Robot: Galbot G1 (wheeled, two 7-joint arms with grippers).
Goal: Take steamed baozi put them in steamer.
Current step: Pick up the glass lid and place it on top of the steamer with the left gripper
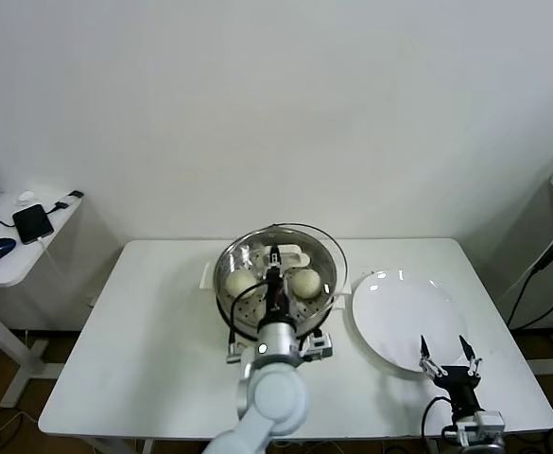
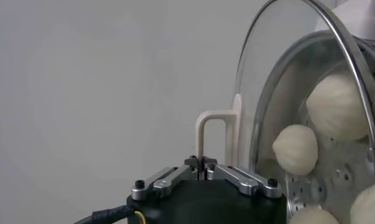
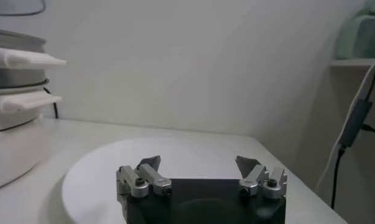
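The steamed baozi [image 2: 295,149] are lying inside the steamer [image 1: 257,248], at the centre of the head view. Two are showing plainly there, one left and one right of my arm; through the glass lid [image 2: 266,91] the left wrist view is showing four pale rounds on the perforated floor. The plate [image 1: 389,312] at right of centre is carrying none, so I am judging the loading complete and the lid to be the step in hand.

Handling judgement: the buns are looking soft, light and smooth-skinned, likely to dent under a hard squeeze. Any hold should be taken across the widest part, gently. The lid is stiff, breakable glass with a metal rim, best taken by its white handle [image 2: 210,137].

My left pincer [image 2: 201,167] is clenched tight on that handle, its fingers meeting around the upright loop, and the lid is standing over the steamer. Whether its rim is seated I cannot tell.

My right pincer [image 1: 452,357] is released, jaws standing wide and gripping nothing, hovering over the plate's near edge at lower right of the head view, well apart from the steamer.

Markings: no brand, label or legible writing is showing on the steamer, lid, plate or white surface [image 1: 153,350].
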